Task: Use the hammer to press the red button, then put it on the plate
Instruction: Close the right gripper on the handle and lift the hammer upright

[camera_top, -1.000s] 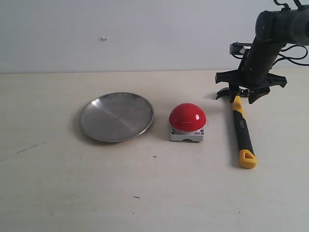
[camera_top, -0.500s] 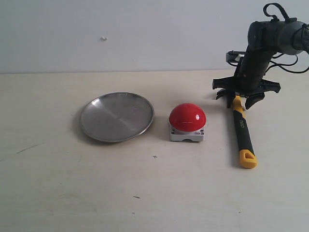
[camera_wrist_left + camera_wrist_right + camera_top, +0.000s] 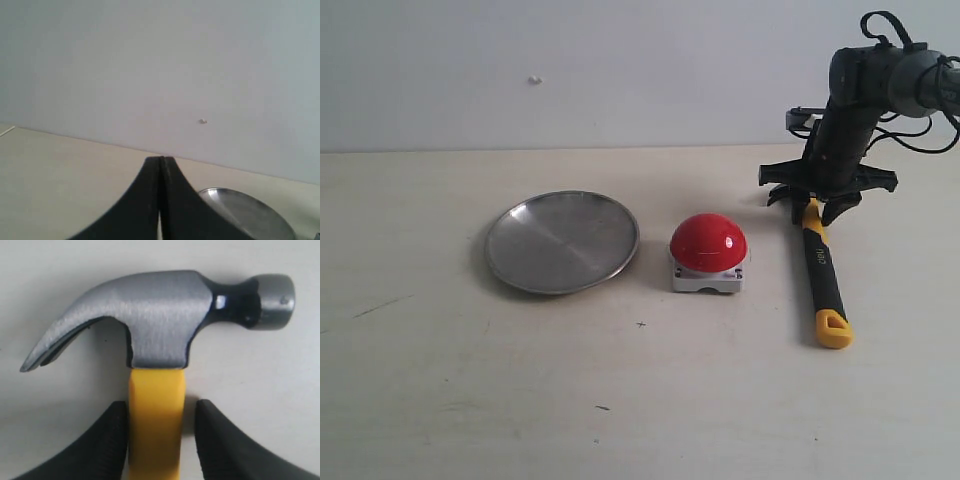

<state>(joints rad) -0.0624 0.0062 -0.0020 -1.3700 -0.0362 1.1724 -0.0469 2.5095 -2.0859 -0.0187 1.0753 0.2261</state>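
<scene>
The hammer lies flat on the table at the right, yellow looped butt nearest the front edge. Its dark metal head fills the right wrist view. My right gripper is down over the yellow shaft just below the head, open, one finger on each side; one finger touches the shaft, the other stands a little off it. The red button sits on its grey base left of the hammer. The silver plate lies further left. My left gripper is shut on nothing, with the plate beyond it.
The pale table top runs back to a plain grey wall. Cables loop off the right arm at the upper right. The left arm does not show in the exterior view.
The right gripper has shifted slightly left and lowered over the hammer's neck, its fingers drawn in closer to the shaft. Hammer, button and plate have not moved.
</scene>
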